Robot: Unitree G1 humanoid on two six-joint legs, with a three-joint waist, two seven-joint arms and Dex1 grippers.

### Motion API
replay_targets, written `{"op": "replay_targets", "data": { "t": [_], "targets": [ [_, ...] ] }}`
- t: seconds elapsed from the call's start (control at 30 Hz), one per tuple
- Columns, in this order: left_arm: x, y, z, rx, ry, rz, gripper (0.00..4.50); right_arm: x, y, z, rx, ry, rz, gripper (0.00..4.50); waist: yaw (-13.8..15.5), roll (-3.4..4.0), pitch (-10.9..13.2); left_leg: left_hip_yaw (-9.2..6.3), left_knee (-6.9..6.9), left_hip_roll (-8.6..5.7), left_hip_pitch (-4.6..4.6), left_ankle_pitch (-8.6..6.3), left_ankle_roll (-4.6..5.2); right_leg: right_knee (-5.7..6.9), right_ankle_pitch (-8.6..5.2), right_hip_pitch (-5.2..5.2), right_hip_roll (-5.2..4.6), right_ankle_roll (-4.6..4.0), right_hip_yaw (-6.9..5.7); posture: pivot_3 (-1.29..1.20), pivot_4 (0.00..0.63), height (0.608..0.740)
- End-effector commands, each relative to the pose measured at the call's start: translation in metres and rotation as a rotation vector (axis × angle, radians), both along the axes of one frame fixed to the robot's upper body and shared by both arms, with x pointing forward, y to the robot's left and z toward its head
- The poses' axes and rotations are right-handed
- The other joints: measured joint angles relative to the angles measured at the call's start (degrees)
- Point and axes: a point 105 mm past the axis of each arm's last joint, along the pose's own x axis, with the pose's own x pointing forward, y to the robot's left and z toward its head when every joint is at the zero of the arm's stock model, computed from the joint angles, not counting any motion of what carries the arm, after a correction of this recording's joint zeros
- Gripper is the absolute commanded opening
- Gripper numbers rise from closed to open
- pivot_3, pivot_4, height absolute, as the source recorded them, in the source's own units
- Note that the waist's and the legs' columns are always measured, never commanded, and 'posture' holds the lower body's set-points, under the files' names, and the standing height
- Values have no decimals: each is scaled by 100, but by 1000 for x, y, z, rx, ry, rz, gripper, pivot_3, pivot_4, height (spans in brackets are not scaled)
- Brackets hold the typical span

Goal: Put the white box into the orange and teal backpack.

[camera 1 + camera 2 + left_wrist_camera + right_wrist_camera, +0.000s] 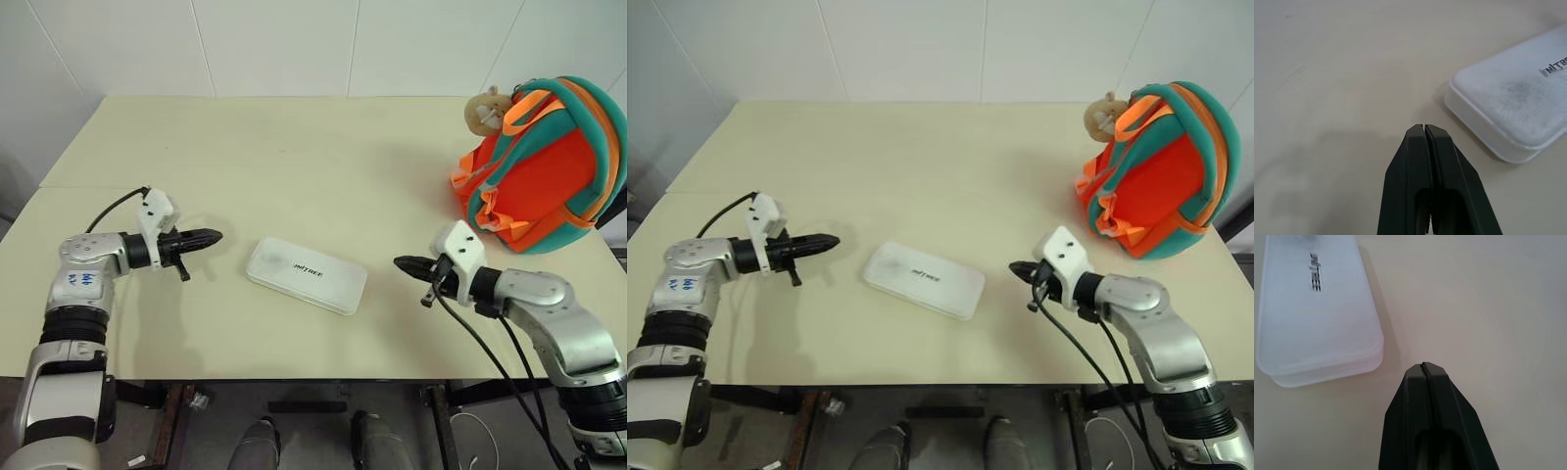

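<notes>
The white box lies flat on the cream table, near the front middle, dark lettering on its lid. My left gripper hovers just left of the box's end, shut and holding nothing; its fingertips are pressed together short of the box. My right gripper is to the right of the box, also shut and empty, apart from the box. The orange and teal backpack stands upright at the table's far right, a beige plush charm at its top.
The table's front edge runs just below both arms. A seam crosses the tabletop left of centre. White wall panels stand behind the table. Cables hang from both wrists.
</notes>
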Motion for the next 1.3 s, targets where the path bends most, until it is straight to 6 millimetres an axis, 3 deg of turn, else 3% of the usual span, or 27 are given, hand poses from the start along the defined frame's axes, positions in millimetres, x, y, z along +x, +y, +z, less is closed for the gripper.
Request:
{"op": "replay_targets", "data": {
  "t": [0.03,0.37,0.73,1.0,1.3],
  "targets": [
    [3,-7,0,32,-5,-33,43,2,3,-3,-33,-30,-15,0,0,0,0,0,0,0,0,0,0,1,0,-1,0,0,0,0,150,740],
    [8,-37,-27,50,73,-118,43,-4,17,-21,-98,15,-6,0,-2,0,0,-1,9,-1,1,0,0,18,0,-2,0,1,1,0,150,740],
    [-10,-50,-31,66,129,-249,43,-19,40,-9,-64,30,85,0,-14,-1,0,-2,12,-1,1,0,0,22,-1,-1,0,0,1,0,150,740],
    [-27,-52,-35,147,172,-308,43,-13,37,-3,-88,15,100,0,-10,-1,0,-2,12,-1,3,0,0,25,-2,-1,0,-2,1,0,150,740],
    [-46,-70,-29,167,189,-378,43,-9,34,0,-129,28,159,0,-8,-1,0,-2,12,-1,3,0,0,25,-4,-1,0,-3,1,0,150,740]
  ]
}}
